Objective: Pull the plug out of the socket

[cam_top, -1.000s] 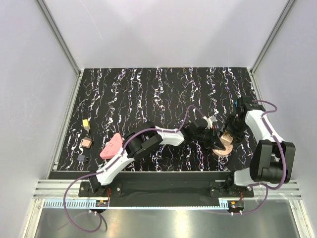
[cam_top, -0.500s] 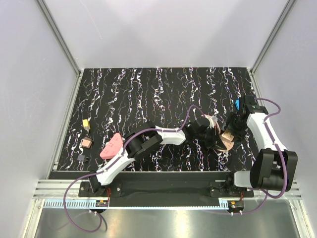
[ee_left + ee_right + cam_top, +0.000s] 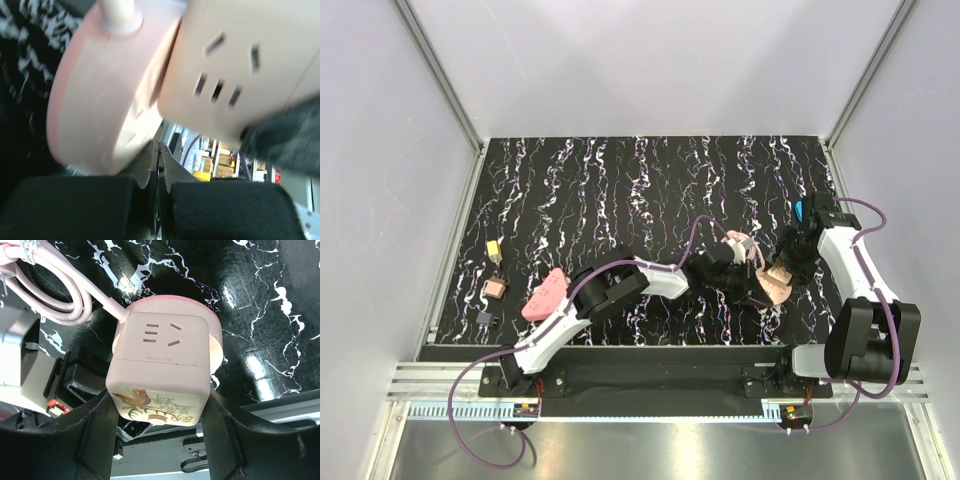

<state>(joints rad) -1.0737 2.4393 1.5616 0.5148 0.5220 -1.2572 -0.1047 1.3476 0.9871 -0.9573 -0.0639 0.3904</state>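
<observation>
Black, white-veined tabletop (image 3: pixel 570 200) lay under both arms, which met right of centre at the socket (image 3: pixel 780 272), probably to pull from opposite sides.

From the left wrist, the left gripper (image 3: pixel 159 150) was pressed together just beneath the round, smooth pink plug (image 3: pixel 100 95), which sat flush against the cube.

From the right wrist, the right gripper (image 3: pixel 160 415) clamped the matte, cube-shaped socket, likely to brace it. A looped glossy cord (image 3: pixel 55 290) trailed off the plug.
</observation>
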